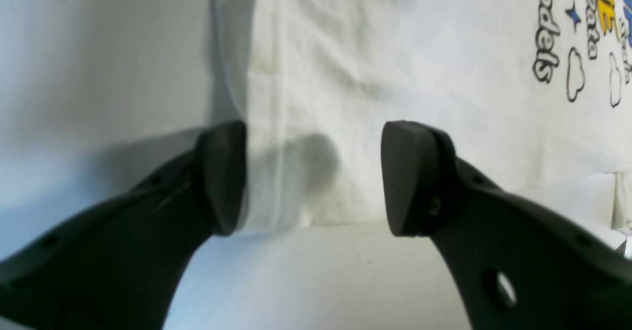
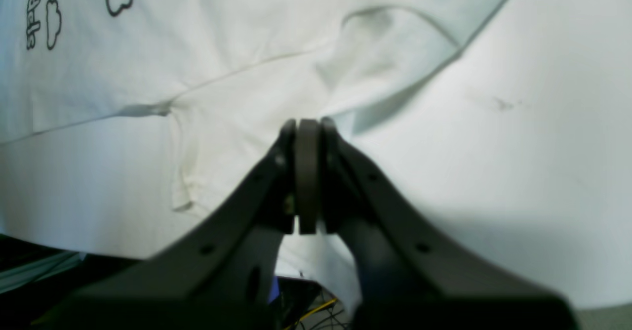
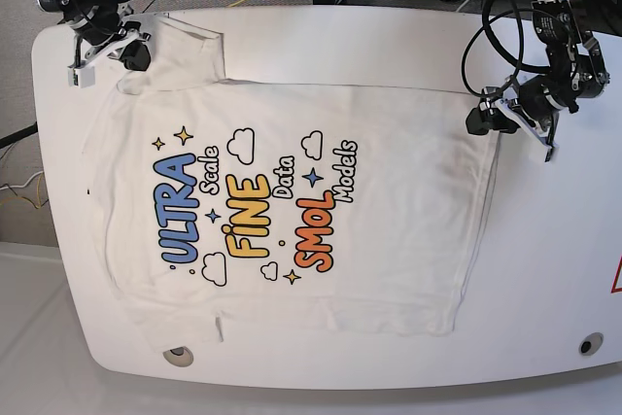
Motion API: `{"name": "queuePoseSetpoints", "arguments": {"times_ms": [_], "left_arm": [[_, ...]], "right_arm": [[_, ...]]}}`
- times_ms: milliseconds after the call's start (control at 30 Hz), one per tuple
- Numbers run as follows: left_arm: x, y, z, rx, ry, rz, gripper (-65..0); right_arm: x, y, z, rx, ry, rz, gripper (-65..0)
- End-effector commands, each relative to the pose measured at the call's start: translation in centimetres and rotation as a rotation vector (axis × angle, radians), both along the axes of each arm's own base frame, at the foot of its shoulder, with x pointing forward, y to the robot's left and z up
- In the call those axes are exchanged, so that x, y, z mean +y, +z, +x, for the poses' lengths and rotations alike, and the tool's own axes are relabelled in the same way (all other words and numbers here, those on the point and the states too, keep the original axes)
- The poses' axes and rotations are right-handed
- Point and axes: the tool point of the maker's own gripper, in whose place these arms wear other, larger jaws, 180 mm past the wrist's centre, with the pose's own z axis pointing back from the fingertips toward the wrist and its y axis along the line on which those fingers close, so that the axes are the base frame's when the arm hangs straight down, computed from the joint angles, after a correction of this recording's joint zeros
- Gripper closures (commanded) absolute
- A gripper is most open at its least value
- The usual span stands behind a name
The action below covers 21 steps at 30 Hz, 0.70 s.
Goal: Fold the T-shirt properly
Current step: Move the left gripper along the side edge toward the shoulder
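The large white short-sleeved cotton T-shirt (image 3: 292, 211), printed with blue, yellow and orange lettering, clouds and stars, lies spread print-up across the white rounded surface (image 3: 544, 269). In the base view its hem runs beside the right edge of the surface and its collar end lies toward the left edge; one sleeve (image 3: 180, 41) reaches toward the far left corner. The cloth is mostly flat, with shallow wrinkles and no fold made yet.

The left tool (image 1: 313, 177) hangs over the hem's far corner with its two black pads spread wide and nothing between them; in its wrist view one pad sits right at the cloth's edge and the other over the fabric. The right tool (image 2: 307, 172) sits at the sleeve near the far left corner, its pads clenched tight together. The sleeve's edge lies just at the tips, but whether any fabric is pinched between them I cannot tell.

The step in hand looks like the opening grasp, with each arm taking a point along the far side of the shirt. The next move probably calls for the left tool to lower and close on the hem corner, taking both layers, so the far side can be lifted evenly and carried over toward the near edge.
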Motion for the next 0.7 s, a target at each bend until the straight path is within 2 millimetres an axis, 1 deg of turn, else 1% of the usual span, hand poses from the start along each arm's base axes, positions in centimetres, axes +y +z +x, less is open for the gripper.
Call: {"name": "queuePoseSetpoints", "arguments": {"times_ms": [0,300,500,667], "left_arm": [[0.8,-0.7,-0.8,0.054,-0.008,0.057,-40.5],[-0.2,-1.2,-1.0,0.062,-0.007,0.037,-40.5],[-2.4,-1.8,-1.1,0.078,-0.049,0.011,-40.5],[-3.0,-1.9,-1.2,0.082,-0.067,0.008,-40.5]], "right_arm": [[-0.6,1.0,0.6,-0.036,0.002,-0.016,-0.5],[-0.6,1.0,0.6,-0.036,0.002,-0.016,-0.5],[-0.6,1.0,0.6,-0.036,0.002,-0.016,-0.5],[-0.6,1.0,0.6,-0.036,0.002,-0.016,-0.5]]}}
